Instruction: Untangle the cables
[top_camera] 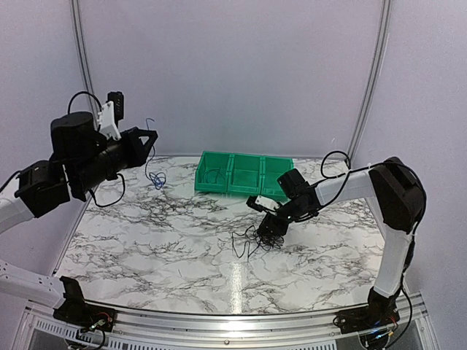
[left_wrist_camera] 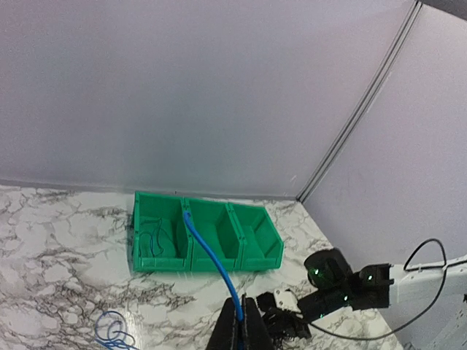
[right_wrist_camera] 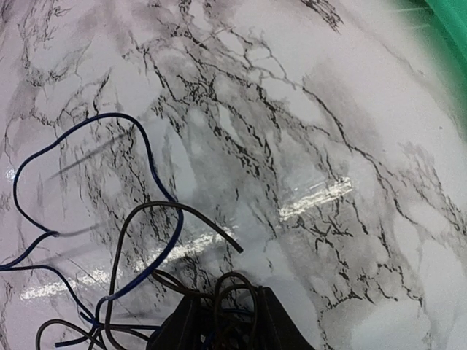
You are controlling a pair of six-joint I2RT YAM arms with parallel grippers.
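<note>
Pale lilac walls back a marble-patterned table (top_camera: 146,248), with a green bin (top_camera: 244,191) of three compartments at its far middle. High over the table's left side, the left gripper (top_camera: 149,136) is clamped on the blue cable (left_wrist_camera: 208,255). A short end stands up past the fingers. The rest drops almost straight down to a small coil (top_camera: 157,181) resting on the marble, so the cable's long axis runs close to vertical, from the jaws to the table. Well apart from it, to the right and nearer the middle, the black clump (top_camera: 255,239) lies on the table just in front of the bin. The right gripper (top_camera: 271,224) is down on the clump's far edge. In the wrist view its fingers (right_wrist_camera: 186,324) stand a little apart and are opening, with several strands loose between them, so it isn't gripping the clump. A dark blue strand (right_wrist_camera: 149,157) loops out of the same tangle. One black cable (left_wrist_camera: 153,237) already lies in the bin's left compartment. No strand can be seen joining the hanging blue cable to the clump, so it looks free. From the left gripper the bin lies to the right and farther back, which makes that arm the one placed to carry the blue cable over. The coil would probably have to lift clear of the marble first.
</note>
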